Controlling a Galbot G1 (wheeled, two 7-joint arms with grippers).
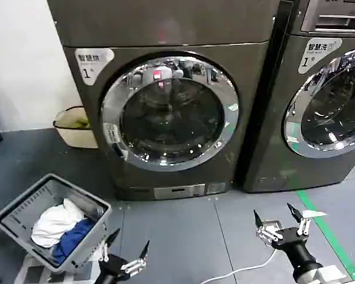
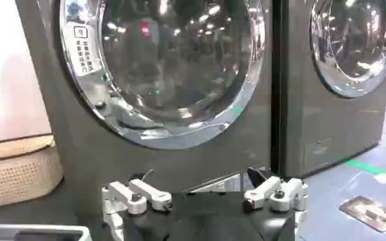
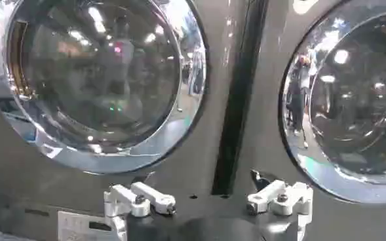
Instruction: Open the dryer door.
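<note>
- Basket (image 1: 23, 208) with white and blue laundry sits at 8 o'clock from us.
- Left gripper (image 1: 125, 253) hangs low at 7 o'clock, fingers spread, empty.
- Dryer door (image 1: 170, 112), shut, faces us at 12 o'clock; its label (image 1: 92, 63) reads "1".
- Right gripper (image 1: 281, 223) hangs at 5 o'clock, spread, empty.

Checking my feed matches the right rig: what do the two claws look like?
Both match: the left claw and right claw have silvery-white linkage fingers with dark pointed tips, on black cylindrical wrists. The right wrist ends in a pale collar, with a white cable on the floor beside it.
</note>
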